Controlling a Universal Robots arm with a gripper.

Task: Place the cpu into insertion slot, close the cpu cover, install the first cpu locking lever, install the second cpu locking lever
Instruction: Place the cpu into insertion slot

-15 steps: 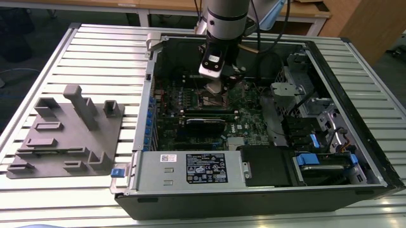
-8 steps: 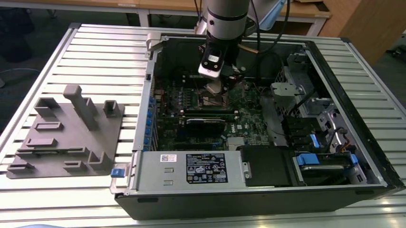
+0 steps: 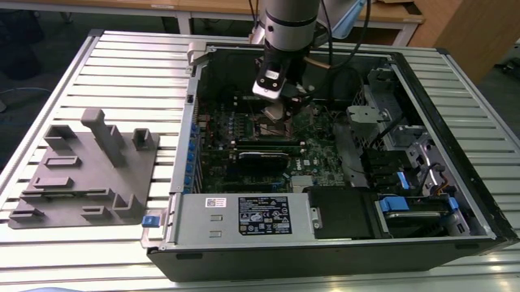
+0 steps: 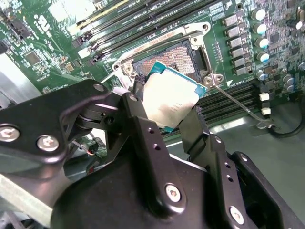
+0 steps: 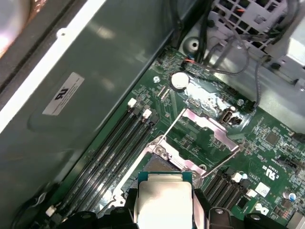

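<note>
Right over the open socket (image 4: pixel 178 55) hung the cpu (image 4: pixel 169 98), metal top facing the camera in both wrist views, so the slot lay straight beneath the chip, on the far side of it from the gripper (image 4: pixel 167 107). From what I could see it wasn't seated. Its near edge overlapped the socket's edge, and it looked a bit skewed against the socket's square outline. I'd call it hovering close, not touching, though I couldn't be sure of the gap.

The fingers (image 4: pixel 195 131) were pinched in to exactly the chip's width, one on each of two opposite edges, with nothing else in the grip. It was the same story in the first wrist view: gripper (image 5: pixel 164 212) clamped on the cpu (image 5: pixel 164 200), socket (image 5: pixel 159 167) just past it.

The cover (image 5: pixel 209 125) was flipped up and lying back off the socket on its hinge side, well out of the chip's way. Both wire levers were swung free too, one (image 5: pixel 169 128) by the memory slots (image 5: pixel 119 143) and the other (image 5: pixel 220 163) on the opposite side.

In the exterior view the gripper (image 3: pixel 278 111) reached down inside the computer case (image 3: pixel 182 152), over the green board (image 3: pixel 219 159).
</note>
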